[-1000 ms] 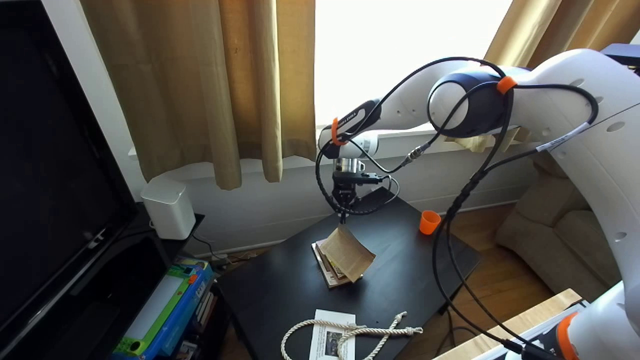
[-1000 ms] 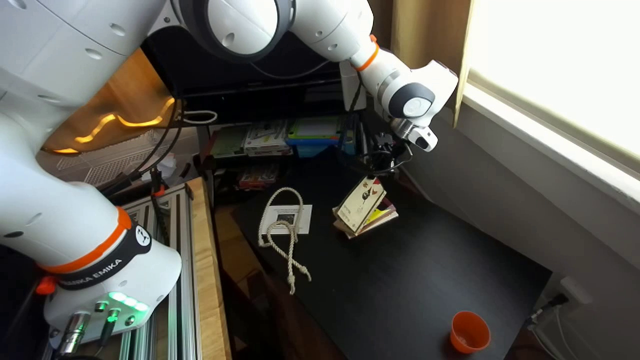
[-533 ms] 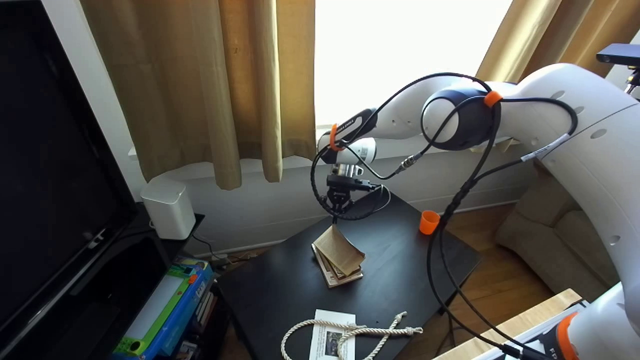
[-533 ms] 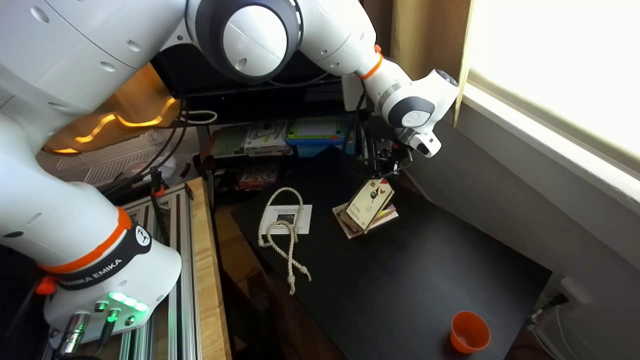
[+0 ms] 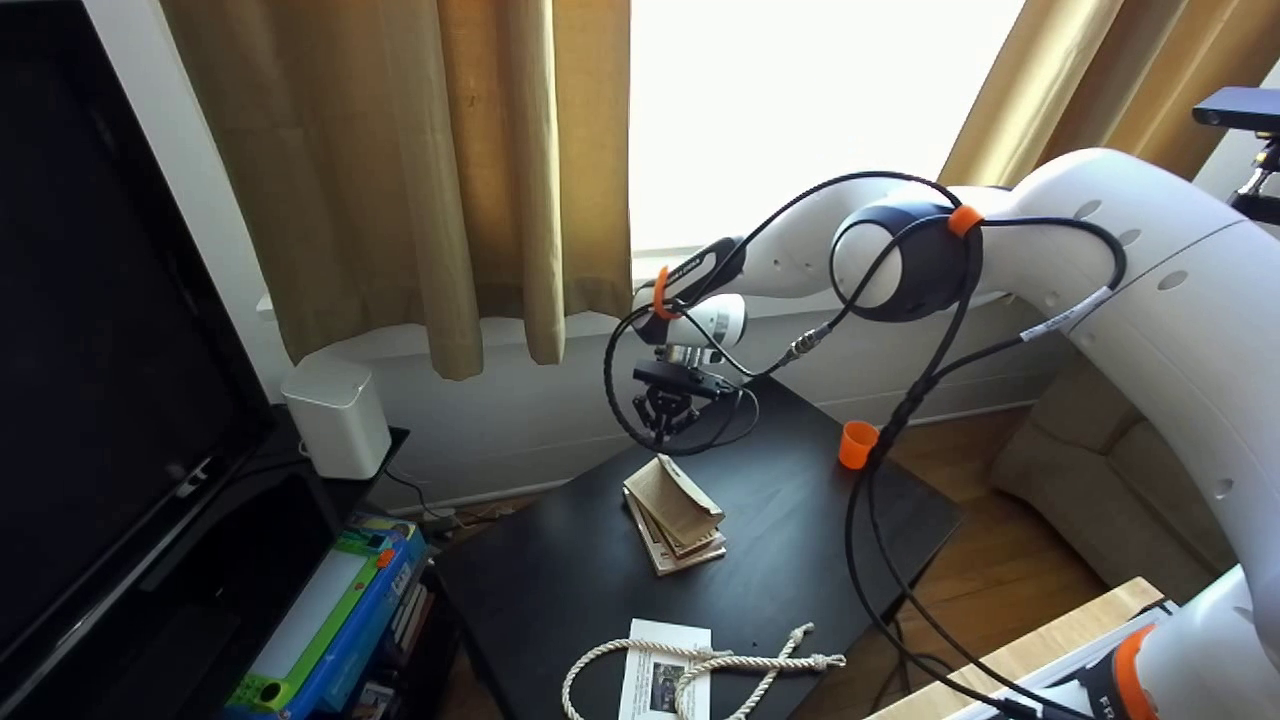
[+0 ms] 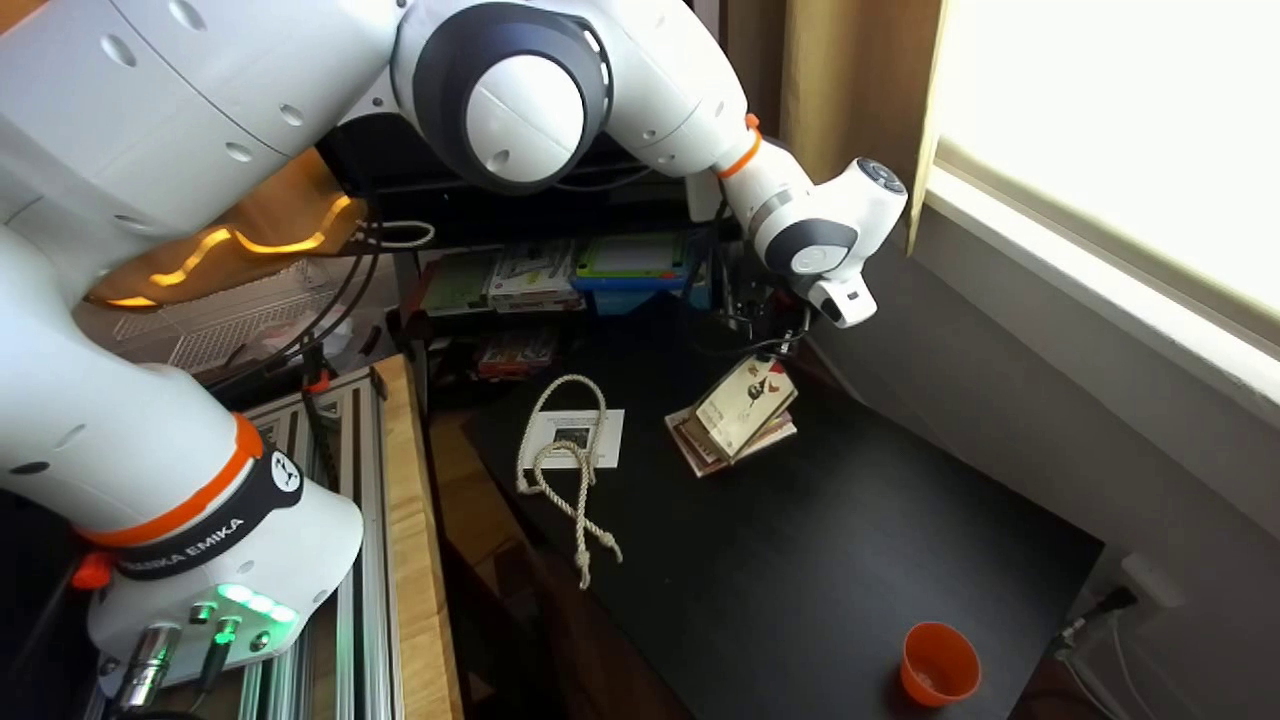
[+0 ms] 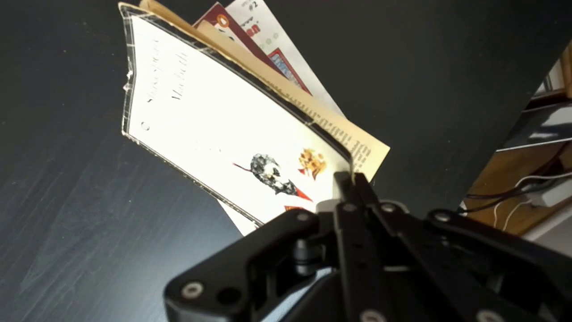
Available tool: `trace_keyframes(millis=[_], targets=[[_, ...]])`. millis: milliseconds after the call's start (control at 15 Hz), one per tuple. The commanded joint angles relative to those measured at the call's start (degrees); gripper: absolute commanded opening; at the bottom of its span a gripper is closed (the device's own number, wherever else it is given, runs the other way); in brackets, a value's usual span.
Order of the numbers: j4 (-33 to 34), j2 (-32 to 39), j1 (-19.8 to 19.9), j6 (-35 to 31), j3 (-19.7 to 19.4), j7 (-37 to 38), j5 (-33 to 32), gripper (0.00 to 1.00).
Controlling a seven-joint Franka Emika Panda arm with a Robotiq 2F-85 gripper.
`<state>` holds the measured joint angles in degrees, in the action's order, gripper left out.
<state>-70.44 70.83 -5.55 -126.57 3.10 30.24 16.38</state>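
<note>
My gripper (image 7: 353, 179) is shut on the far edge of a pale Macbeth paperback (image 7: 214, 107), its dark border running in between the fingertips. The cover leans at a slant, with a page of print (image 7: 357, 143) showing under its edge. In an exterior view the gripper (image 5: 660, 445) meets the top corner of the tan-looking book (image 5: 675, 500). Below it lie other thin books, a maroon one (image 7: 232, 36) and a white one (image 7: 286, 38). The pale cover (image 6: 745, 405) faces up in an exterior view, where the fingers are mostly hidden.
The books are on a black table (image 6: 850, 520). An orange cup (image 5: 857, 445) stands towards one end. A knotted rope (image 5: 770, 662) lies over a printed sheet (image 5: 650, 640). A wall (image 6: 1000, 420) and a low shelf with boxes (image 6: 630, 270) border the table.
My arm has come lower. The gripped paperback has shifted across the stack, leftward in one of the exterior views and rightward in the other. Cup, rope and sheet have stayed put.
</note>
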Motion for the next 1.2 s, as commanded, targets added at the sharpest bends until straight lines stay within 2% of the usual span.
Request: trace_keyframes(millis=[0,333,800,867,933,1133], targets=[[-0.7,0.3,-1.5,-3.0,-1.2,5.7,1.6,0.00],[-1.9,-0.5,-1.9,-2.3,-1.5,9.6,0.6,0.00],[-2.2,-0.4,-1.7,-2.0,-1.4,11.4,0.6,0.00],[-2.2,-0.4,-1.7,-2.0,-1.4,11.6,0.6,0.09],[-2.1,-0.4,-1.6,-1.7,-1.3,11.7,0.6,0.28],[-2.0,-0.4,-1.3,-1.3,-0.8,11.9,0.9,0.50]])
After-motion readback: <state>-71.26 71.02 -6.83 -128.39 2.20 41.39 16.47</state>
